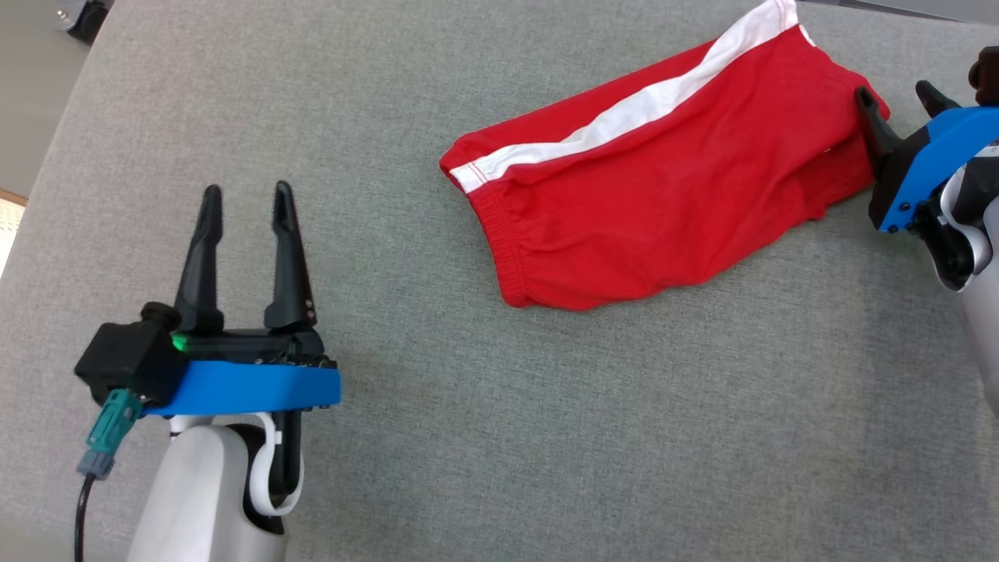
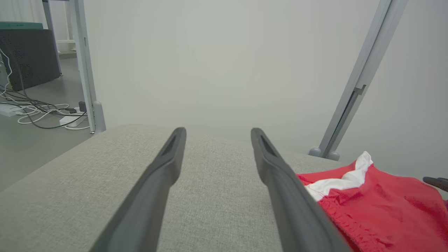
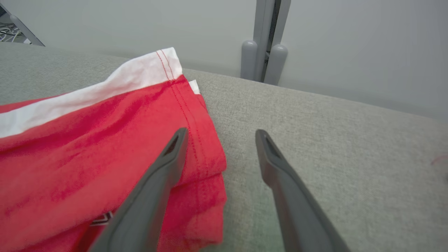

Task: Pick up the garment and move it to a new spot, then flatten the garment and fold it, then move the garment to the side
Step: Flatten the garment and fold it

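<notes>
A pair of red shorts (image 1: pixel 663 179) with a white side stripe lies folded on the grey fabric-covered bench (image 1: pixel 546 429), towards the far right of the head view, its elastic waistband facing the left and its leg hems the right. The left gripper (image 1: pixel 248 199) hovers at the lower left, well apart from the shorts, released, its two dark fingers spread and pointing away from the robot with only bare bench between them. The right gripper (image 1: pixel 897 92) sits at the right edge beside the hem end of the shorts, also released: in the right wrist view one finger lies over the stitched red hem and the other over bare bench just beside the cloth, and nothing is clamped between them; whether the finger over the hem touches the fabric cannot be told. A small dark mark (image 3: pixel 101 218) shows on the red cloth near that finger, too blurred to read. Beyond the bench's far edge stand a pale wall and a grey metal post (image 3: pixel 264 42), and in the left wrist view white cables (image 2: pixel 42 112) lie on the floor to the left
</notes>
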Controlling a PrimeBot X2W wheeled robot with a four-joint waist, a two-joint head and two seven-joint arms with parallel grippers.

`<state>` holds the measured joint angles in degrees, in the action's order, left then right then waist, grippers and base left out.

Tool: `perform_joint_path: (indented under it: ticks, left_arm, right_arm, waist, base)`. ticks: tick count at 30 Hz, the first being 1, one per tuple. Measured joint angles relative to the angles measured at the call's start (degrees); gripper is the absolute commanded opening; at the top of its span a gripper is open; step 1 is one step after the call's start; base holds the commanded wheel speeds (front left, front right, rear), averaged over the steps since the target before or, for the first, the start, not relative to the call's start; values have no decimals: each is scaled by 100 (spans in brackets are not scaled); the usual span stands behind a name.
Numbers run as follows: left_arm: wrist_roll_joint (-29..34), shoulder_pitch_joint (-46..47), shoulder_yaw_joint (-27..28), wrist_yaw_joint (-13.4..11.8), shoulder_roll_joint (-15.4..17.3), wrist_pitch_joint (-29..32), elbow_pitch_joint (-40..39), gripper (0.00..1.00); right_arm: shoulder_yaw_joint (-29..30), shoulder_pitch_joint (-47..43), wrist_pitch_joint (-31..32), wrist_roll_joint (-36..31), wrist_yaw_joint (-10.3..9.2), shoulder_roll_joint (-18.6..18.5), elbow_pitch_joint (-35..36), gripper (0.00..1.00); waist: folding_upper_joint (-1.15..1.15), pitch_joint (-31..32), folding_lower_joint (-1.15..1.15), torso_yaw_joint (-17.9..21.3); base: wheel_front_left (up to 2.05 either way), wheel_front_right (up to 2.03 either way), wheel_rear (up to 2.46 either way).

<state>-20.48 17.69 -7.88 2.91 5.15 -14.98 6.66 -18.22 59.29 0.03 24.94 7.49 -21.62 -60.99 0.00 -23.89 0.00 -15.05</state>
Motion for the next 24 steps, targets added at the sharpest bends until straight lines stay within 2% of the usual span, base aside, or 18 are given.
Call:
perform_joint_path:
  ticks: [6, 13, 14, 15, 16, 24]
  left_arm:
    - [236, -224, 359, 37, -126, -1, -82, 100]
    - [365, -362, 527, 100, -198, -1, -78, 100]
    - [385, -365, 541, 100, -200, -1, -77, 100]
    - [390, -372, 550, 100, -204, -1, -75, 100]
    - [397, -382, 563, 100, -209, 0, -69, 100]
    - [381, -389, 584, 65, -219, -1, 3, 100]
  right_arm:
    - [-24, 34, 109, -16, 0, -25, -335, 100]
    - [-156, 44, 252, -26, -1, 12, -556, 100]
    - [-186, 52, 290, -16, -1, 35, -555, 50]
    - [-224, 60, 312, -5, -1, 46, -545, 20]
    - [-271, 61, 348, 8, -1, 64, -523, 0]
    - [-452, -51, 334, 458, 1, 149, -260, 0]
  waist:
    - [0, -27, 0, -107]
    - [0, -32, 0, -163]
    - [0, -32, 0, -157]
    - [0, -34, 0, -152]
    - [0, -36, 0, -143]
    - [0, 53, 0, 47]
  base:
    - [0, 0, 0]
    - [0, 0, 0]
    - [0, 0, 0]
    - [0, 0, 0]
    - [0, 0, 0]
    - [0, 0, 0]
